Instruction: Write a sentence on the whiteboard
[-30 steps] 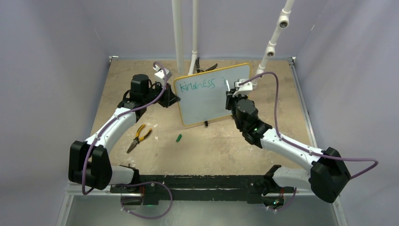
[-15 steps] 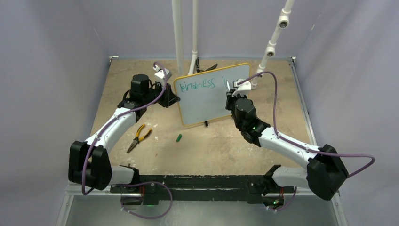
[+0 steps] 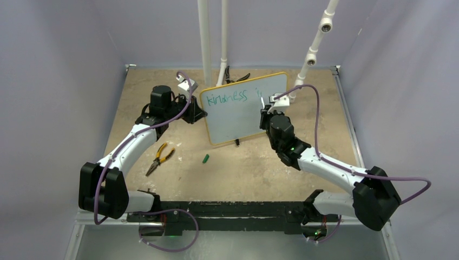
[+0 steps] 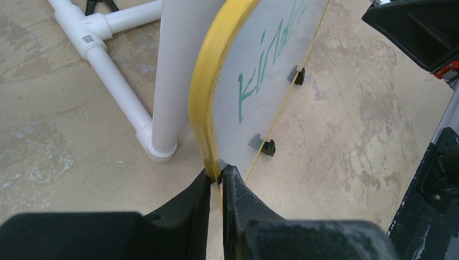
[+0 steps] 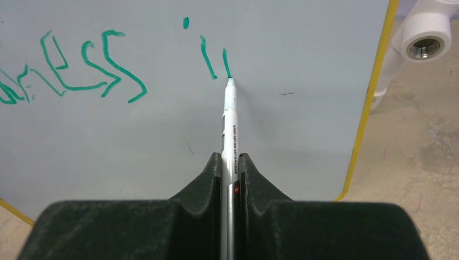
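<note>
Smooth matt whiteboard (image 3: 238, 122), rough mottled table (image 3: 243, 168)

We are seeing the sentence (image 5: 89, 86) cut off at the right wrist view's left edge.

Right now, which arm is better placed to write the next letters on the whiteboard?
Right. The right gripper is shut on the marker, its tip on the whiteboard at the end of the sentence. The left gripper is clamped on the board's yellow frame, steadying it.

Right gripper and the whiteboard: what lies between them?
The marker, shut in the right gripper, spans the gap, its tip on the whiteboard at the foot of a teal stroke. The right wrist view shows it.
</note>
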